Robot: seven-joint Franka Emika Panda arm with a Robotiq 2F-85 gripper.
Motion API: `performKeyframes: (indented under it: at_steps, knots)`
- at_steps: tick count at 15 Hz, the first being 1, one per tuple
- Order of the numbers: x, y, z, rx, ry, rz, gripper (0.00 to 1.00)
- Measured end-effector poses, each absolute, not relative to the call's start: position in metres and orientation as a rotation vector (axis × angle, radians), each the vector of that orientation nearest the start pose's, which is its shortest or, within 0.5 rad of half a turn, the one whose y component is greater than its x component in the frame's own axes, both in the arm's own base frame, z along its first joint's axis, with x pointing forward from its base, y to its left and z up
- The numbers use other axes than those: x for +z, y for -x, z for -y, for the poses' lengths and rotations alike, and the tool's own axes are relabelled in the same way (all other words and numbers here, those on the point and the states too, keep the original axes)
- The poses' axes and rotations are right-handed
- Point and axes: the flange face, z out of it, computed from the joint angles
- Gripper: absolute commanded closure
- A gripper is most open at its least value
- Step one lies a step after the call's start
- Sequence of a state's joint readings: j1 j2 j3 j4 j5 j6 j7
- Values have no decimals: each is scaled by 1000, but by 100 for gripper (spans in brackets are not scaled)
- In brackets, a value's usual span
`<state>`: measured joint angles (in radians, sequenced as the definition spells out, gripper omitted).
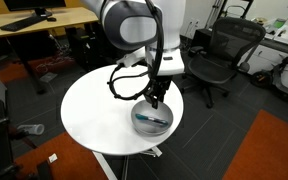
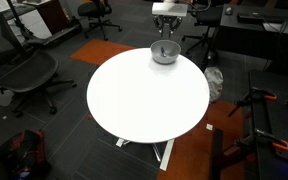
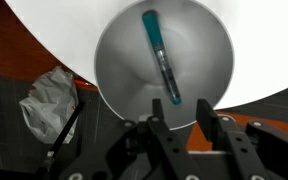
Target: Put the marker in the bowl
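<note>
The marker (image 3: 161,55), slim and dark with a teal end, lies inside the round silvery-grey bowl (image 3: 119,60) in the wrist view. The bowl stands near the edge of the round white table in both exterior views (image 1: 144,124) (image 2: 165,55), and the marker shows as a teal streak in it (image 1: 155,118). My gripper (image 3: 181,108) hangs just above the bowl's near rim with its fingers apart and nothing between them. It also shows above the bowl (image 2: 166,40) in the exterior views (image 1: 158,101).
The white table (image 1: 94,110) (image 2: 144,100) stands on orange and dark floor. Office chairs (image 1: 224,50) (image 2: 19,70) and desks surround it. A crumpled plastic bag (image 3: 49,100) lies on the floor beside the table.
</note>
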<state>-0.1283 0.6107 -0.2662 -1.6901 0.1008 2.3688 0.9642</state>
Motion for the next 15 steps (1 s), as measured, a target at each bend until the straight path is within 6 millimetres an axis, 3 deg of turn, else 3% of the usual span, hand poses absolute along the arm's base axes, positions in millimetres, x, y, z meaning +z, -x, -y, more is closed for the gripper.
performKeyframes:
  at_steps: [4,15]
  knots:
    - [263,-647,246,-182,2460,-2021,0]
    - [265,-650,246,-164,2466,-2022,0]
